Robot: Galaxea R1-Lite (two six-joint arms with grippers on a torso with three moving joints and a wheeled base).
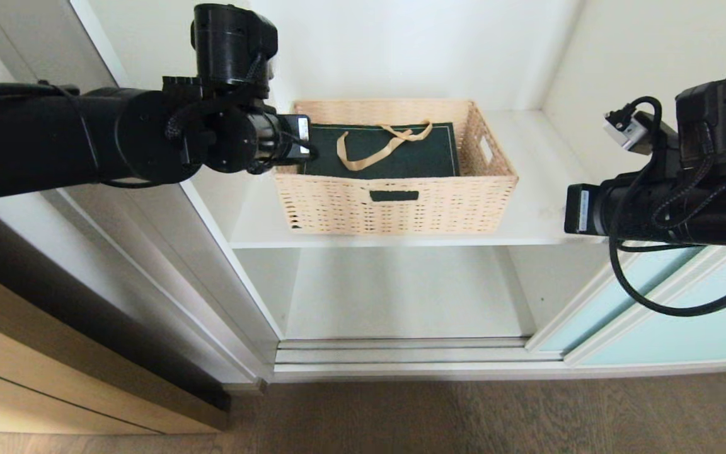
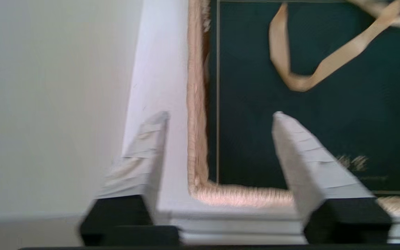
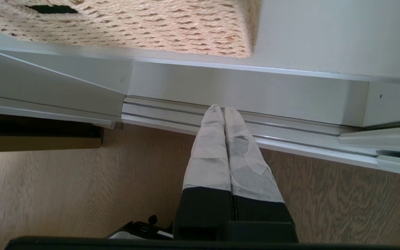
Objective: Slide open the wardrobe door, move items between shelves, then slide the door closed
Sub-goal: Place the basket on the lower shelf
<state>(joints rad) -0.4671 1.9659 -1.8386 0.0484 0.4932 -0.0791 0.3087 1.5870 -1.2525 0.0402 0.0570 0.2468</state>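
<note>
A tan wicker basket (image 1: pixel 394 195) stands on the upper white shelf (image 1: pixel 539 189) of the wardrobe, and a flat dark green gift bag (image 1: pixel 394 157) with a gold ribbon handle lies in it. My left arm (image 1: pixel 149 135) reaches in from the left to the basket's left rim. In the left wrist view my left gripper (image 2: pixel 221 114) is open, its fingers (image 2: pixel 300 156) straddling the basket's near corner (image 2: pixel 194 139) above the bag (image 2: pixel 273 121); nothing is held. My right gripper (image 3: pixel 223 109) is shut and empty, over the door track (image 3: pixel 290 135). The sliding door (image 1: pixel 665 315) stands pushed aside at the lower right.
The lower shelf (image 1: pixel 401 296) lies bare under the basket. My right arm (image 1: pixel 684 189) hangs in front of the wardrobe's right side. A light wood cabinet front (image 1: pixel 54 378) is at the lower left, with brown wood-grain floor (image 1: pixel 464 416) in front.
</note>
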